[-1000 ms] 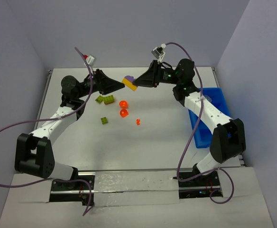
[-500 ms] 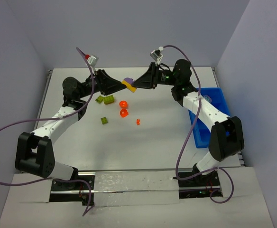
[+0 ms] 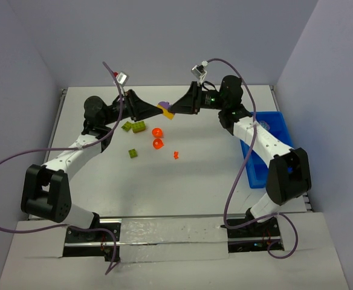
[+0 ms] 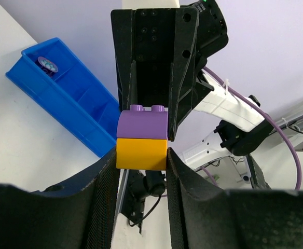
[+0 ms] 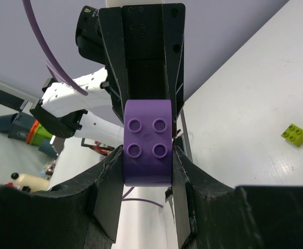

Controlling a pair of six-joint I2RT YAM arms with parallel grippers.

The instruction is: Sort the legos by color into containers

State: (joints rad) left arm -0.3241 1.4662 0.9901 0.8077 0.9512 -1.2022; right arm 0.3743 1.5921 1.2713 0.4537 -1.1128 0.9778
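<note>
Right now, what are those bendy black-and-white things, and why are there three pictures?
They are two robot arms bolted to a table. One picture looks down from above. The other two come from a small camera on each wrist. Up in the air, the left hand pinches a yellow brick, and the right hand pinches the purple brick stuck onto it. On the table lie three green bricks and three orange pieces. The blue tray on the right has compartments for sorting them by colour.
</note>
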